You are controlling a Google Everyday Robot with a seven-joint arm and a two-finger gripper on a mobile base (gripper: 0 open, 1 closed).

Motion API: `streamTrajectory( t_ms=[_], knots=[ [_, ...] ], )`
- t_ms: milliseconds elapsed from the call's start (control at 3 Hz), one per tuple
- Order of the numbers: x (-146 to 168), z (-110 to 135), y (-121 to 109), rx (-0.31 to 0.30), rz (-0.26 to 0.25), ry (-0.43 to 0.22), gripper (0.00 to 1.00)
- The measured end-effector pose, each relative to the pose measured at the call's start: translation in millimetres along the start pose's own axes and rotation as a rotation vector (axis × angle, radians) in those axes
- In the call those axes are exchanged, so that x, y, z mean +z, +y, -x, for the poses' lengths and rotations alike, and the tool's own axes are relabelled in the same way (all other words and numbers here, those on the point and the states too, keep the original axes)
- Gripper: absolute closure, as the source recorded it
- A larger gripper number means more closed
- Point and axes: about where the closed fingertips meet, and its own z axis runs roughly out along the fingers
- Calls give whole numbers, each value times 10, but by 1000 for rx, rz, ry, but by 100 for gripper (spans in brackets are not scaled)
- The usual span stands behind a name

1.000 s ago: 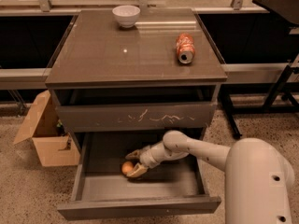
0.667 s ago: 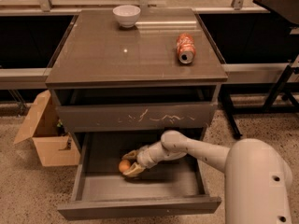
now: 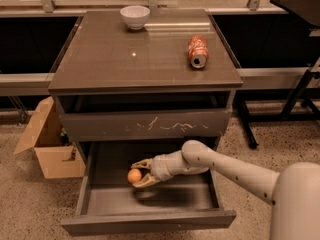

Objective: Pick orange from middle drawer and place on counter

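The gripper (image 3: 135, 175) is inside the open middle drawer (image 3: 150, 221), its two fingers squeezed shut around the little orange (image 3: 133, 176), at about 9 o'clock from the drawer's middle.

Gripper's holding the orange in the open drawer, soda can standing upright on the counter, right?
No, the camera view shows the orange-red soda can lying on its side on the glossy dark counter. The gripper holds the small round orange in the open drawer.
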Motion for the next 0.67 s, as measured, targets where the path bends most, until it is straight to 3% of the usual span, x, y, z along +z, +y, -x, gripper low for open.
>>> streamTrajectory(
  t_ms=[667],
  knots=[
    [-937, 523, 244, -108, -129, -80, 100]
  ],
)
